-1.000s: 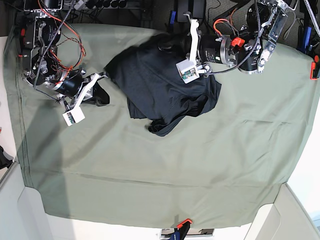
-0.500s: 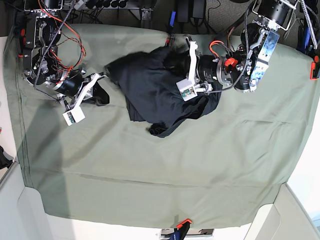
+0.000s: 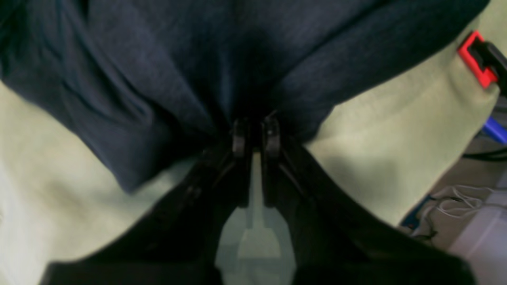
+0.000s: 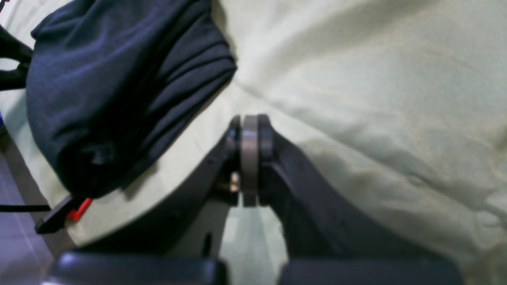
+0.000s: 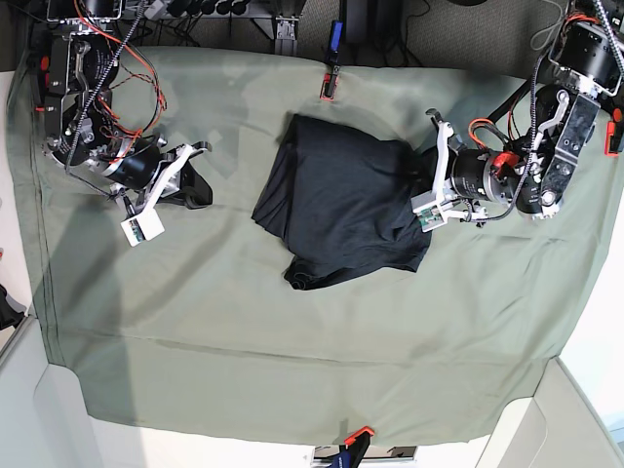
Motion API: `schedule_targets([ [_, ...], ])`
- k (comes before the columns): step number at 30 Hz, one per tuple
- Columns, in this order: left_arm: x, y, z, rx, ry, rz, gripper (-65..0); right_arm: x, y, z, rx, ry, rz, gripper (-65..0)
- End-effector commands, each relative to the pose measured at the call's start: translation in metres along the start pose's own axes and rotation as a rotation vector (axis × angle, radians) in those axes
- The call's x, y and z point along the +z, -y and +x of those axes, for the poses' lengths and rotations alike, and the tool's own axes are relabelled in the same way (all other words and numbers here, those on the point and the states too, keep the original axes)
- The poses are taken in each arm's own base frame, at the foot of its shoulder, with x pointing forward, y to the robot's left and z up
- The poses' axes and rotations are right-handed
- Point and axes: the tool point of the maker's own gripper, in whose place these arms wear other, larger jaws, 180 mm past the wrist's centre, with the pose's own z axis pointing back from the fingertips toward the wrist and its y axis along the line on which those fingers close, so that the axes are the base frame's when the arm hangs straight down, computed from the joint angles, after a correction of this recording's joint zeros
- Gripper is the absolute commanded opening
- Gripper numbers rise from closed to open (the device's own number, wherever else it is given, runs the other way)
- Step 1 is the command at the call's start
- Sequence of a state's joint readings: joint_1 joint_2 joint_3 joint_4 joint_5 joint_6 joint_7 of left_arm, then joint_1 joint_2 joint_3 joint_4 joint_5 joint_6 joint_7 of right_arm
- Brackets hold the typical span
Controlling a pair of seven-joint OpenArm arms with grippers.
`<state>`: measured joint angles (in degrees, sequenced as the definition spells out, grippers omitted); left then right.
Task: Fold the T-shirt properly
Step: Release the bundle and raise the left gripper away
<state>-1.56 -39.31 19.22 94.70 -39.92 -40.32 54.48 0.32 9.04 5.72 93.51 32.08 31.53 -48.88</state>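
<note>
The dark charcoal T-shirt (image 5: 341,200) lies bunched in a rough rectangle on the sage-green cloth (image 5: 292,331), mid-table. My left gripper (image 5: 412,174) is at the shirt's right edge. In the left wrist view this gripper (image 3: 255,130) is shut on a pinch of the shirt (image 3: 237,59), with fabric fanning out from the fingertips. My right gripper (image 5: 200,188) is held above the cloth to the left of the shirt, apart from it. In the right wrist view this gripper (image 4: 249,130) is shut and empty, and the shirt (image 4: 111,91) lies beyond it at upper left.
Red clamps hold the cloth at the back edge (image 5: 327,90), the front edge (image 5: 359,434) and the right edge (image 5: 614,132); one shows in the left wrist view (image 3: 475,59). Cables and electronics crowd the back left (image 5: 88,58).
My left arm has swung to the right with the shirt in its grip, dragging it from the back centre-left towards the middle right. The shirt now lies flatter. The right arm has not moved.
</note>
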Motion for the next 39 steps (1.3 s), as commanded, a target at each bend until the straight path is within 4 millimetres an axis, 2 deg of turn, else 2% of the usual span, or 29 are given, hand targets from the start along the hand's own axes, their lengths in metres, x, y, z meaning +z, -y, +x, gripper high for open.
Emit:
schedule_targets([
  [1,0.009,-0.007,0.002,0.006,0.011,0.011,-59.6,0.003,-0.002,0.018,0.024,0.056,0.011,-65.0],
  [7,0.012,0.021,-0.006,0.076,0.033,-0.103,-59.6,0.003,-0.001,0.018,0.025,0.056,0.009,-65.0],
  [10,0.014,0.038,-0.001,0.062,0.050,-0.145,-59.6,0.003,-0.001,0.017,0.028,0.052,0.004,-65.0],
  [15,0.021,0.083,0.009,-0.006,0.085,-0.219,-59.6,0.003,0.000,0.016,0.031,0.047,-0.001,-65.0],
  [19,0.014,0.097,0.011,-0.008,0.120,-0.221,-59.6,0.004,0.002,0.015,0.033,0.039,-0.004,-65.0],
  [23,-0.005,0.096,0.023,0.000,0.180,-0.175,-59.6,0.003,0.000,0.015,0.031,0.041,-0.002,-65.0],
  [27,-0.036,0.102,0.022,0.081,0.171,-0.186,-59.6,0.000,-0.004,0.016,0.023,0.048,0.007,-65.0],
  [29,-0.048,0.098,0.031,0.095,0.178,-0.175,-59.6,0.000,-0.004,0.016,0.024,0.047,0.006,-65.0],
  [32,-0.055,0.080,0.051,0.102,0.207,-0.151,-59.6,0.000,-0.003,0.014,0.028,0.041,-0.001,-65.0],
  [39,-0.059,0.020,0.064,0.134,0.193,-0.076,-59.6,0.000,-0.001,0.011,0.028,0.022,-0.009,-65.0],
])
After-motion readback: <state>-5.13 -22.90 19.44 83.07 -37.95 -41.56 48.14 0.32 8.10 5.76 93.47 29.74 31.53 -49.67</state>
